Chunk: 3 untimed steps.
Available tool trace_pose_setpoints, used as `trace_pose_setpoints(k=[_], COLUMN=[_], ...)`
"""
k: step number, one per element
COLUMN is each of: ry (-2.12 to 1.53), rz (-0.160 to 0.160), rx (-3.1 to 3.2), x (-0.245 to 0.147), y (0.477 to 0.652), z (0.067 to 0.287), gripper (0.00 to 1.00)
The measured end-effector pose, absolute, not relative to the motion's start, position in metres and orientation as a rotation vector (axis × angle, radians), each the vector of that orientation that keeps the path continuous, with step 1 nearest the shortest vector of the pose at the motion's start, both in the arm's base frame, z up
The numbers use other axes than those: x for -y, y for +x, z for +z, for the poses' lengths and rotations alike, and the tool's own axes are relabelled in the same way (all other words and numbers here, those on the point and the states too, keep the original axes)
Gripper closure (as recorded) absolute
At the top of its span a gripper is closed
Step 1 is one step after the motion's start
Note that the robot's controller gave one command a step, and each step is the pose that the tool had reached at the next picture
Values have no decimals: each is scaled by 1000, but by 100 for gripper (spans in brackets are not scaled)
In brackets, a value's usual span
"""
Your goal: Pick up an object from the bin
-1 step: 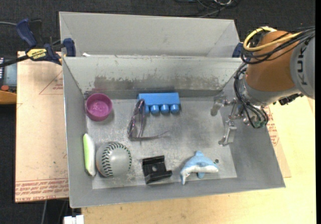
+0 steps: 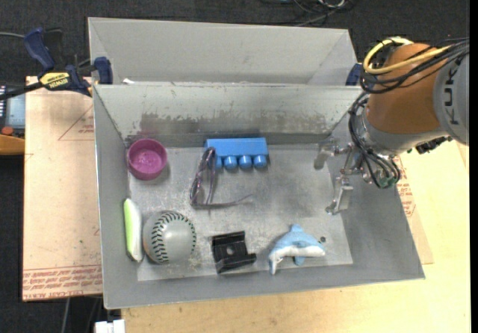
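Observation:
My gripper (image 2: 334, 178) hangs over the right side of the bin floor, close to the right wall. It is open, with nothing between its fingers. The nearest loose thing is a light blue dolphin toy (image 2: 297, 248), lying on the floor below and to the left of the fingertips, apart from them. A small black boxy piece (image 2: 230, 251) lies further left along the front wall.
A grey ball with seams (image 2: 169, 237) and a pale green stick (image 2: 132, 228) lie at the front left. A purple cup (image 2: 146, 158) stands at the back left. A blue knobbed block (image 2: 237, 153) and purple-tinted glasses (image 2: 208, 181) lie mid-bin.

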<state>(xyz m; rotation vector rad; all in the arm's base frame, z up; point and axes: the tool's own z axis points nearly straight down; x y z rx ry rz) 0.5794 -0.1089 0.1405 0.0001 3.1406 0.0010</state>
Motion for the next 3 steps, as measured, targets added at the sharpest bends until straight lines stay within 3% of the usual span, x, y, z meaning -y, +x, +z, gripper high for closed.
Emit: trace_pose_setpoints(k=[1, 2, 3], ry=[-652, -724, -449], rz=[7, -3, 10], rx=[-3080, -3048, -3118], x=[34, 47, -34], y=[528, 524, 522], z=[73, 142, 104], gripper=[0, 0, 0])
